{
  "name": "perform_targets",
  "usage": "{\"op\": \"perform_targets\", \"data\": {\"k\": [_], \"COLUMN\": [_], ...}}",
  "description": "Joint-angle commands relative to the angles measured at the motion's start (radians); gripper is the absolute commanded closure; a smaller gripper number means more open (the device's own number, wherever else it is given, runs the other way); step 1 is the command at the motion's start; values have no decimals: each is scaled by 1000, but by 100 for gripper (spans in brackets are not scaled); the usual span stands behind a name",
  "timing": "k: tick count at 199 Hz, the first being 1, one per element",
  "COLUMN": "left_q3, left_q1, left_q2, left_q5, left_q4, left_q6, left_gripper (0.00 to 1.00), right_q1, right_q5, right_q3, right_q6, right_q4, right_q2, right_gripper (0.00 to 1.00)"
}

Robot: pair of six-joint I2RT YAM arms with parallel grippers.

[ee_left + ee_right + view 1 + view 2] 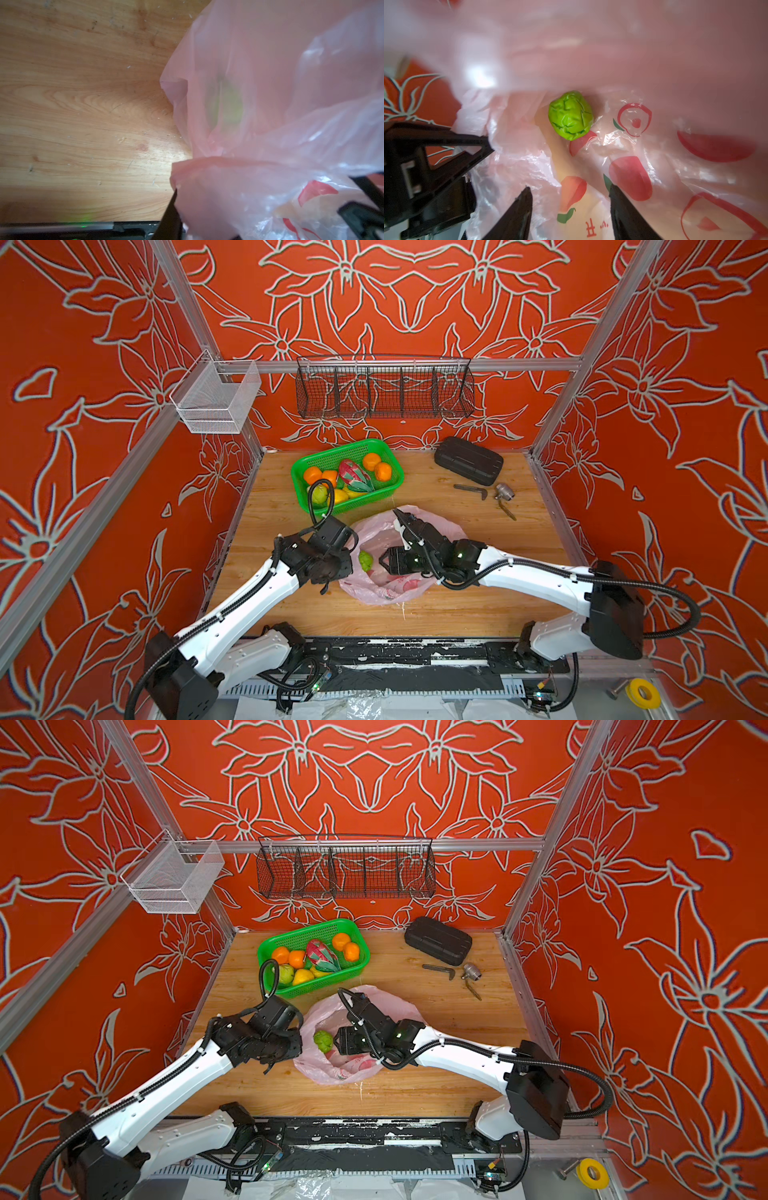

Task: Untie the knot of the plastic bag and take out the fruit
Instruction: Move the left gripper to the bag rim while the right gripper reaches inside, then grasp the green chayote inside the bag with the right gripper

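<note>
Four oranges (312, 475), one dragon fruit (353, 477), one knobbly green fruit (365, 561) — one green basket (370, 497), one plastic bag (386, 593).

Top views: a stereo pair set high on the robot's base side, tilted down and forward. Nearly identical fields, whole desk (478, 614) to back wall (415, 290).
Left wrist: close, faces desk and bag (270, 93) from outside.
Right wrist: closer, looks into bag mouth. Fruit (570, 115) also in both top views.

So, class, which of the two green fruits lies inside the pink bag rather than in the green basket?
The knobbly green fruit lying in the open pink bag; the other green fruit sits in the green basket beside oranges.
</note>
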Motion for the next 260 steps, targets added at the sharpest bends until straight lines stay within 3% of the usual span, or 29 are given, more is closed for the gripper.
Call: {"op": "perform_targets", "data": {"k": [1,40,77,123,145,171,209,260], "left_q3": [-69,-177,-245,-288,-296,-302,-302,-307], "left_q1": [-2,0,2,5,6,9,12,17], "left_q2": [-76,-158,-202,-242,-246,-248,-249,-249], "left_q5": [-77,-103,-122,-116,-108,-104,-103,-89], "left_q4": [-42,-14,10,24,33,39,48,54], "left_q6": [-85,-136,-185,-203,-213,-207,-199,-197], "left_gripper": [78,78,78,78,78,78,78,78], "right_q1": [21,27,49,59,65,75,78,78], "right_q5": [32,26,3,-9,-49,-3,43,-2], "right_q3": [62,150,224,250,282,331,331,417], "right_q6": [-23,-122,-189,-189,-195,-187,-160,-158], "right_q4": [27,25,48,140,163,141,194,161], "right_q2": [67,176,279,369,424,472,520,624], "right_gripper": [39,40,33,27,18,7,5,3]}}
